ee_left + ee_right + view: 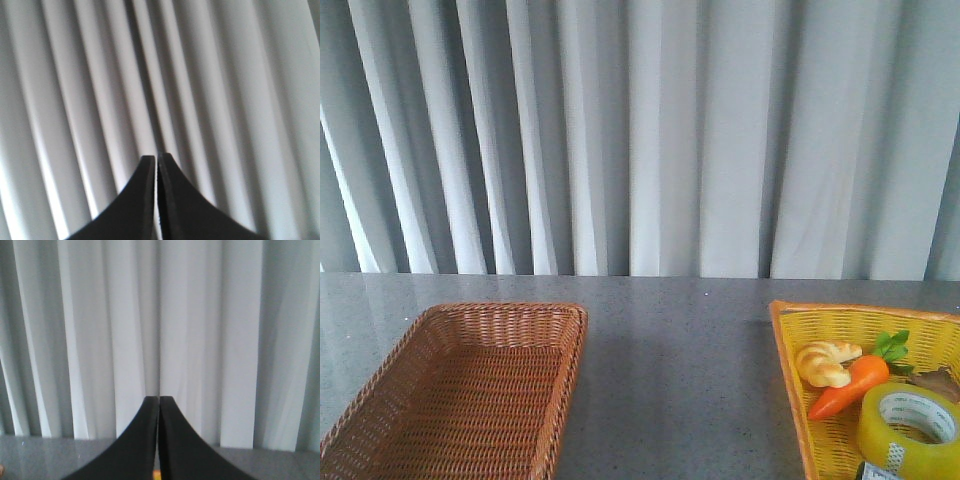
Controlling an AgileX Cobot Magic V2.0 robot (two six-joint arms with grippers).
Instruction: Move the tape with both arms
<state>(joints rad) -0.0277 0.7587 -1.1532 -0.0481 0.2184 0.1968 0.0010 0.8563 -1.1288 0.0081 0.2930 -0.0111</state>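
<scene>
tape in yellow basket corner; both pincers closed.

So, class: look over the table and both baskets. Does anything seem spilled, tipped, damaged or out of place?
Nothing stands out. The translucent yellow tape roll lies flat in the yellow woven basket beside a toy carrot and bread; the brown wicker basket sits upright.

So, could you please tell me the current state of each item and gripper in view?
tape: lying flat in the yellow basket, ungripped
brown basket: empty
carrot: in the yellow basket, beside the bread
left gripper: shut, empty
right gripper: shut, empty
</scene>
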